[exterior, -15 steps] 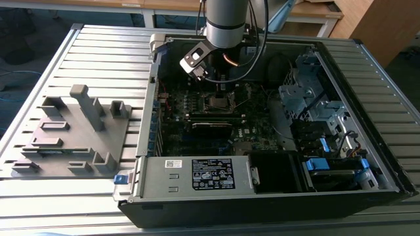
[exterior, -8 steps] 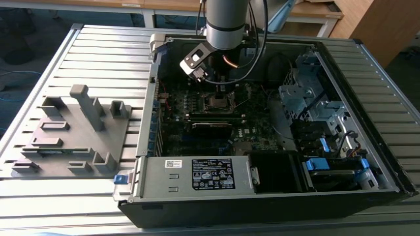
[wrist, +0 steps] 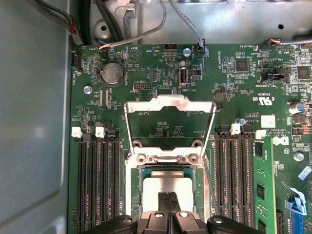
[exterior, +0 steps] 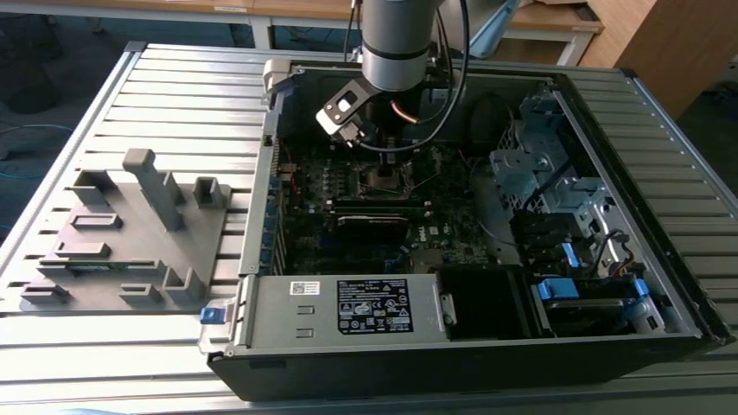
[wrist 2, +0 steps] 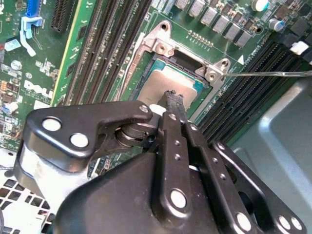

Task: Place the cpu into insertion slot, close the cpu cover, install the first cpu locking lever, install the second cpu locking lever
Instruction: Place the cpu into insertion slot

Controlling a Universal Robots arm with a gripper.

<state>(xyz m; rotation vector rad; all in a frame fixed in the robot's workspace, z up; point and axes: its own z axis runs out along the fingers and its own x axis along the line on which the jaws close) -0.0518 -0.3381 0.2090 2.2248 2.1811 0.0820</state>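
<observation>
That dull silver square cpu (wrist: 155, 187) is sitting flat in the black insertion slot (wrist 2: 187, 58), mid green motherboard (wrist: 229, 92). The shiny cpu cover (wrist: 170, 101) frame is lying flipped open. The arm's pointing straight down, gripper (wrist: 168, 207) fingers pinched together right at the chip's top, with long memory slots (wrist: 95, 180) crowding both sides

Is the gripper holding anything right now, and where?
Nothing held: the gripper is shut, fingers together, tips at the top face of the cpu.

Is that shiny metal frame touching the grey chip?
Apart. In the first wrist view the metal frame stands swung open, and the chip lies bare, clear of it.
</observation>
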